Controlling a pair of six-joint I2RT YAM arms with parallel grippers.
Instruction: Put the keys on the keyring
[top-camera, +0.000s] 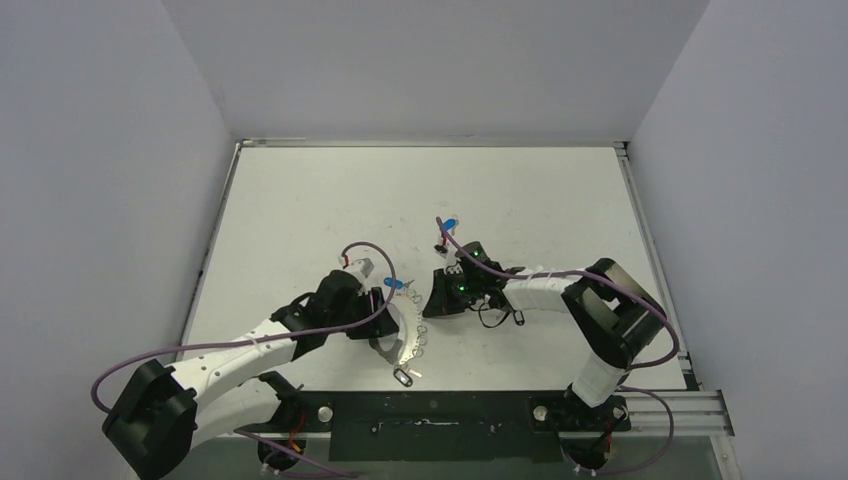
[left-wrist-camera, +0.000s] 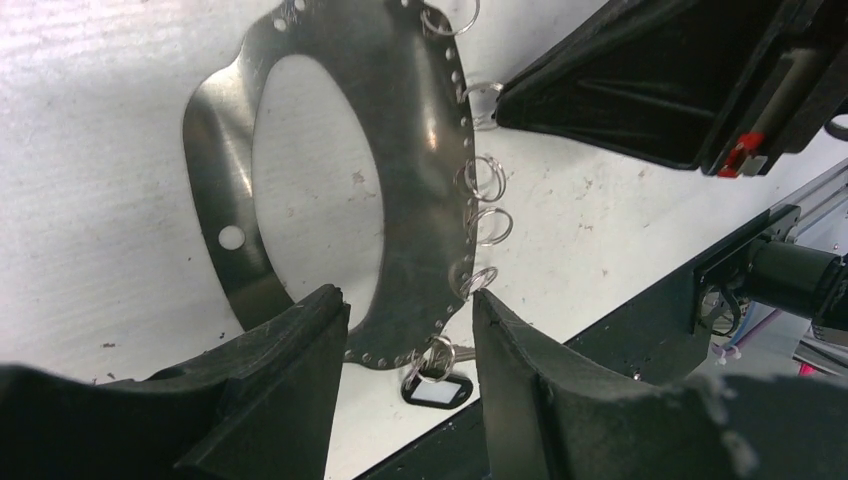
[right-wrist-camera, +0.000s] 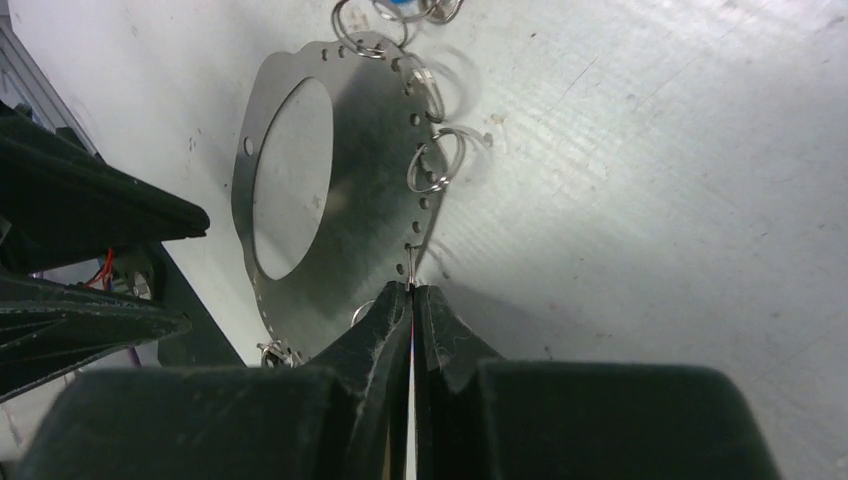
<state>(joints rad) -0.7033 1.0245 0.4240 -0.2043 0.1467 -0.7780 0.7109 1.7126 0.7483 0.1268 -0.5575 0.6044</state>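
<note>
The keyring (top-camera: 412, 330) is a flat silver oval plate with small loops along one edge, lying between my grippers. My left gripper (top-camera: 383, 322) is open; in the left wrist view its jaws (left-wrist-camera: 408, 295) straddle the keyring's (left-wrist-camera: 400, 150) lower end without closing on it. A black-capped key (left-wrist-camera: 437, 388) hangs from a loop there. My right gripper (top-camera: 433, 300) is shut, pinching one small loop (right-wrist-camera: 411, 262) at the keyring's (right-wrist-camera: 350, 200) edge. A blue key (top-camera: 397, 285) sits at the ring's far end. Another blue key (top-camera: 451, 222) lies loose farther back.
A small dark part of my right gripper's camera mount shows just in front of the loose blue key. The black base rail (top-camera: 430, 420) runs along the near table edge, close in front of the black key. White walls enclose the table on three sides.
</note>
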